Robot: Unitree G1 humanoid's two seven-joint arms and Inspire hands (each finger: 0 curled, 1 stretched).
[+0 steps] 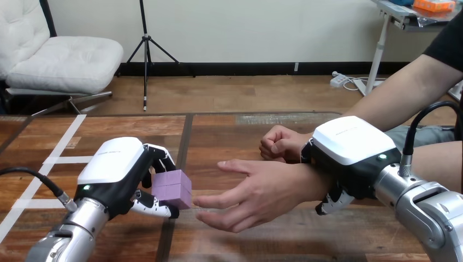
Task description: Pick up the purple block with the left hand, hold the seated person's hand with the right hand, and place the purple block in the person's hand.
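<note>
**Purple block held just short of the open palm**

The robot's left hand [117, 173] is curled round a small purple cube-shaped block [172, 188], thumb beneath and fingers behind it. The block sits just beside the fingertips of the person's open hand [256, 190], which reaches out with its palm turned sideways. The right hand [352, 158] lies over that person's wrist, its fingers [332, 202] hooked under it in a grip. Behind, the person's other hand [278, 143] is a fist. Beneath it all is the brown wooden table [229, 243], with white tape strips [60, 144] at its left.

Matt purple block [172, 187], glossy plastic-shelled left hand [116, 173], smooth wooden table [240, 134].
</note>
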